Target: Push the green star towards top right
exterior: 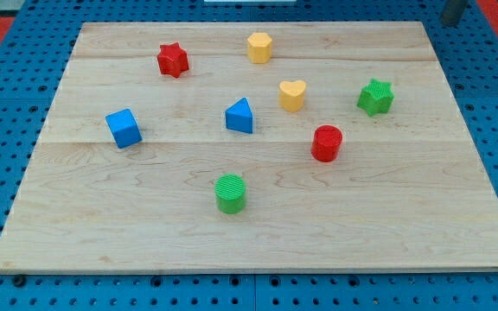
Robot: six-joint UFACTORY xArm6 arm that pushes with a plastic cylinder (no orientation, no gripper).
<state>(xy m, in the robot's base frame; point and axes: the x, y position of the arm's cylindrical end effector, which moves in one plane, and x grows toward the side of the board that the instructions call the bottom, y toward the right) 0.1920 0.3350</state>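
Green star (375,96) sat on the board (258,242) at the view's right, upper half, w/ bare wood between it and the top right corner. It stood apart from everything; nearest neighbours were the yellow heart (292,94) to its left and the red cylinder (327,142) below-left, neither touching it.

My tip: could pick it out. A dark shape (453,10) showed at the view's top right edge, off the board, part of the rod, and the end was visible, so the tip sat well clear of all the blocks. No claw on this rig, so nothing to call clenched or released; nothing was touching the star.

Progress, as a judgement: star was on the right side already but short of the corner, so the push looked mostly still to do. To send it up-right the tip would need to come in at the star's lower-left face, btw star and red cylinder.

Others well clear of that path: red star (172,60), yellow hexagon (259,47), blue triangle (240,116), blue cube (124,128), green cylinder (230,193).
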